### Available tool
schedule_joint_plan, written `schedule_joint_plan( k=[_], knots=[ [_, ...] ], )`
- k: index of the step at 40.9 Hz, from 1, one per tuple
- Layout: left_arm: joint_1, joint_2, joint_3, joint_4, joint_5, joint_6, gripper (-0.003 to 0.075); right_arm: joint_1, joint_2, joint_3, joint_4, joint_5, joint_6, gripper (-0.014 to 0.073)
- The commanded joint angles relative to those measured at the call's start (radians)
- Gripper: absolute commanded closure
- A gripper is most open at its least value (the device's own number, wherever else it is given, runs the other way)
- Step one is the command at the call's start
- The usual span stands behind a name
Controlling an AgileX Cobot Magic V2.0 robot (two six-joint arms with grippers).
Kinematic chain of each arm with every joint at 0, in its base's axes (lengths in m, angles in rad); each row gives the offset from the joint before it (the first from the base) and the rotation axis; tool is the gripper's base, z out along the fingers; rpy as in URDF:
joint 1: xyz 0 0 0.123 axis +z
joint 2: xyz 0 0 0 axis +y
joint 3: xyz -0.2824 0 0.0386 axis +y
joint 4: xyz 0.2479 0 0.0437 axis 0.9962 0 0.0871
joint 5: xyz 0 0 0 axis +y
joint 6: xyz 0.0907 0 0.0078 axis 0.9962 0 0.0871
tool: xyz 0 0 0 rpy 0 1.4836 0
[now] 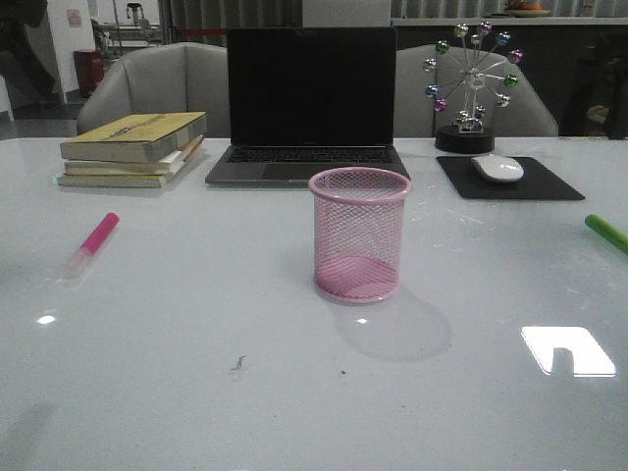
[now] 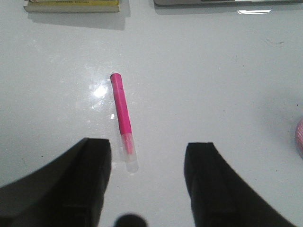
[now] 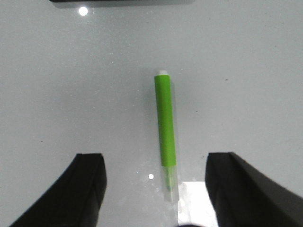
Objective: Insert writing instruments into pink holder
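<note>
Front view: the pink holder (image 1: 359, 234) stands upright near the middle of the white desk (image 1: 196, 373), its mesh cup holding nothing. The pink marker (image 1: 92, 245) lies flat on the desk well to the holder's left, its pale translucent end nearer the camera. The green marker (image 1: 606, 234) lies flat at the far right edge of the picture, partly cut off by the frame. Behind the holder sits an open laptop (image 1: 311, 103) with a dark screen. A stack of books (image 1: 132, 149) rests to the laptop's left. On the right, a white mouse (image 1: 497, 168) lies on a black mouse pad (image 1: 510, 181), and a ferris-wheel ornament (image 1: 471, 88) with coloured balls stands just behind the pad. Only a bit of each arm shows in this view.

Left wrist view: the left gripper (image 2: 147, 182) hangs above the desk with its fingers (image 2: 87, 179) spread wide and grasping nothing. The pink marker (image 2: 122, 111) lies on the desk ahead of them, its clear end close to one finger. A sliver of the pink holder (image 2: 299, 137) shows at the frame edge.

Right wrist view: the right gripper (image 3: 155, 189) is likewise spread wide and grasping nothing. The green marker (image 3: 165, 124) lies on the desk between the two fingers (image 3: 87, 184), its clear end toward the gripper, touching neither.
</note>
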State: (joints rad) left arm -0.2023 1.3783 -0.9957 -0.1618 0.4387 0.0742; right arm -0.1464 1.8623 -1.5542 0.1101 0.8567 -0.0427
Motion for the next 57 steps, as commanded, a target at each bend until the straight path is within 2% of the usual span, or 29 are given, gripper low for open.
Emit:
schedule_joint_plan(
  k=[1, 12, 25, 36, 46, 57],
  knots=[
    [0.0, -0.027, -0.034, -0.01, -0.071, -0.001, 0.0294, -0.005, -0.025, -0.035, -0.006, -0.045, -0.019, 0.0041],
    [0.0, -0.027, -0.034, -0.01, -0.063, -0.001, 0.0294, -0.005, 0.047, -0.035, -0.007, -0.072, -0.019, 0.0041],
    [0.0, -0.027, -0.034, -0.01, -0.063, -0.001, 0.0294, -0.005, 0.086, -0.035, -0.013, -0.199, -0.019, 0.0041],
    [0.005, 0.035, -0.037, -0.01, -0.127, -0.001, 0.0294, -0.005, 0.117, -0.035, -0.013, -0.126, -0.019, 0.0043],
    [0.067, 0.172, -0.108, -0.058, -0.098, -0.001, 0.0295, -0.005, 0.117, -0.035, -0.013, -0.113, -0.019, 0.0043],
    [0.064, 0.278, -0.229, -0.063, -0.049, -0.001, 0.0297, -0.003, 0.117, -0.035, -0.012, -0.111, -0.019, 0.0043]
  ],
)
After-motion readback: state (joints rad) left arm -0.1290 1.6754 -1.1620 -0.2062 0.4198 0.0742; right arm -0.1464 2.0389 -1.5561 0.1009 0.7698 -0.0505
